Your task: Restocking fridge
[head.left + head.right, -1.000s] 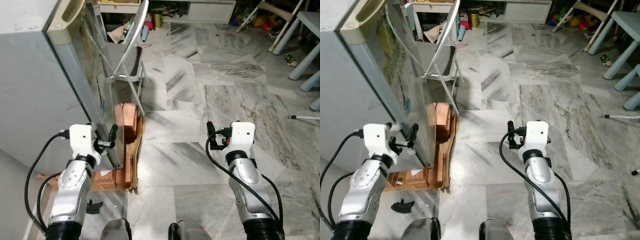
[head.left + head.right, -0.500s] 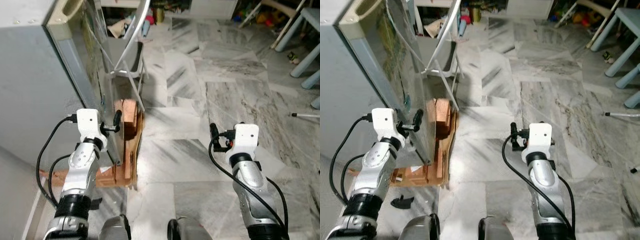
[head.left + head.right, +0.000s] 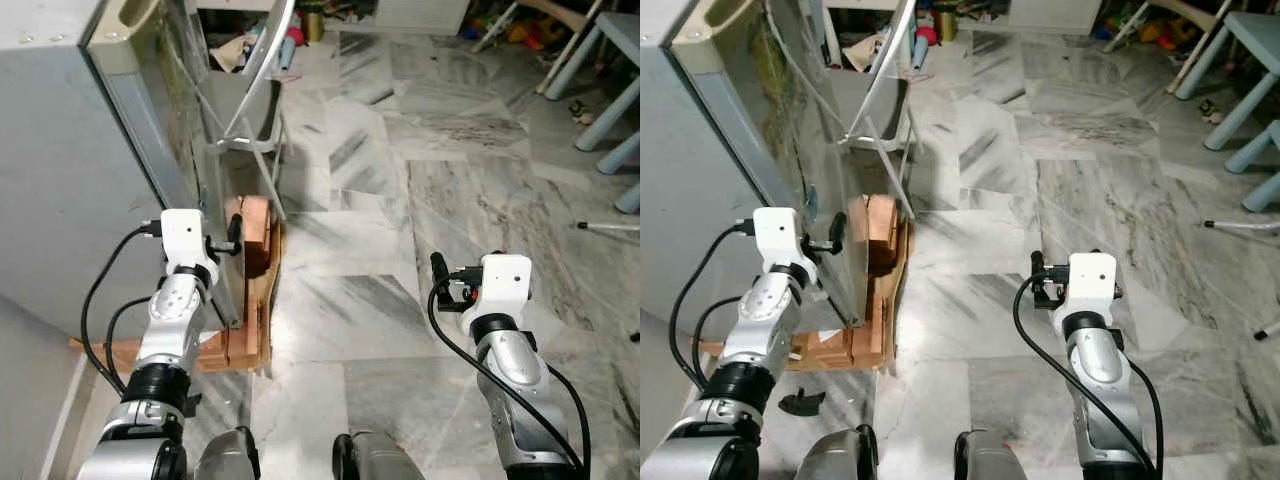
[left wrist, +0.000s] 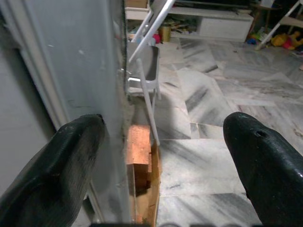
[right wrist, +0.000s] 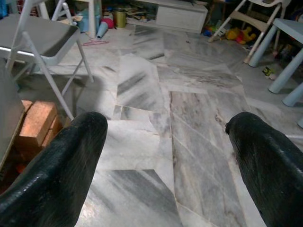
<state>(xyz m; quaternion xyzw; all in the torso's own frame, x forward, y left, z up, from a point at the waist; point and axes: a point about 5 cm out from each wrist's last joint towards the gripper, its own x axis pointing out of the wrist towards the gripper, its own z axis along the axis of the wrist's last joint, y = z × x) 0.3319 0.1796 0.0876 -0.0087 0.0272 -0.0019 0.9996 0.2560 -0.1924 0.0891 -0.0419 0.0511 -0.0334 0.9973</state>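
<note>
The grey fridge [image 3: 60, 170] stands at my left, its glossy front door [image 3: 165, 110] shut and facing right. My left gripper [image 3: 232, 235] is against the door's lower edge. In the left wrist view it [image 4: 163, 156] is open, and the door's edge [image 4: 116, 94] runs between its fingers [image 4: 61, 156], close to one of them. My right gripper [image 3: 437, 272] hangs open over the marble floor [image 5: 142, 137], holding nothing, well to the right of the fridge.
Bricks [image 3: 255, 225] and wooden boards [image 3: 250, 320] are wedged at the fridge's foot. A white folding chair [image 3: 250, 90] leans just beyond the door. Light blue table legs [image 3: 600, 60] and toys stand far right. A small black piece [image 3: 800, 402] lies on the floor.
My left gripper has moved in against the fridge door's edge. The right arm has drifted slightly right. The camera has shifted a little.
</note>
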